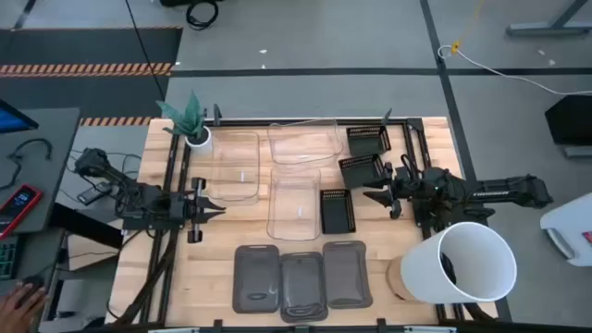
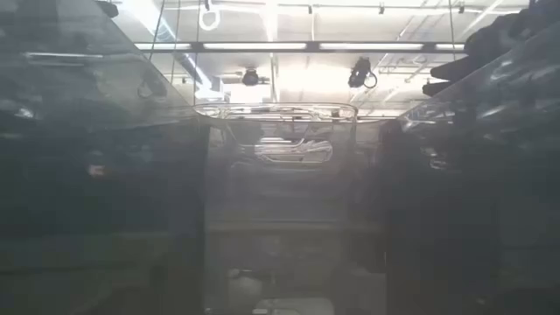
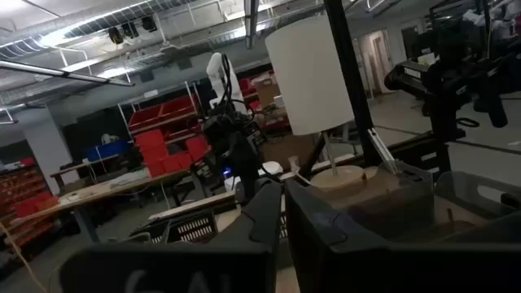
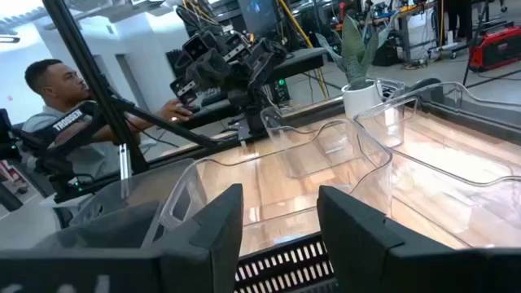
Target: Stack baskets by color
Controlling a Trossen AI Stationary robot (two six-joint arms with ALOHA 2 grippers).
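High view tells me most: nothing is stacked yet. The three clear baskets (image 1: 294,190) sit loosely grouped at the centre of the surface (image 1: 407,268), one (image 1: 301,139) turned sideways at twelve o'clock against the far rail. Three black slotted baskets (image 1: 359,171) run in a ragged line at about two o'clock from centre, and the three dark grey baskets (image 1: 301,277) lie side by side, touching, at six o'clock — each colour already gathered near its own kind, which should make sorting short work.

My right pincer (image 1: 377,191) hovers just beside the middle black basket, fingers spread apart; the right wrist view shows slots directly below them, so I judge that group is my first target. My left pincer (image 1: 208,208) waits at nine o'clock, beside the nearest clear basket, fingers drawn together on nothing.

Obstacles: the big white lamp (image 1: 467,264) at four o'clock crowds the right arm's elbow room — and the small plant pot (image 1: 197,137) at ten o'clock sits touching a clear basket's corner. A person's hand (image 1: 20,301) rests off the surface at eight o'clock.
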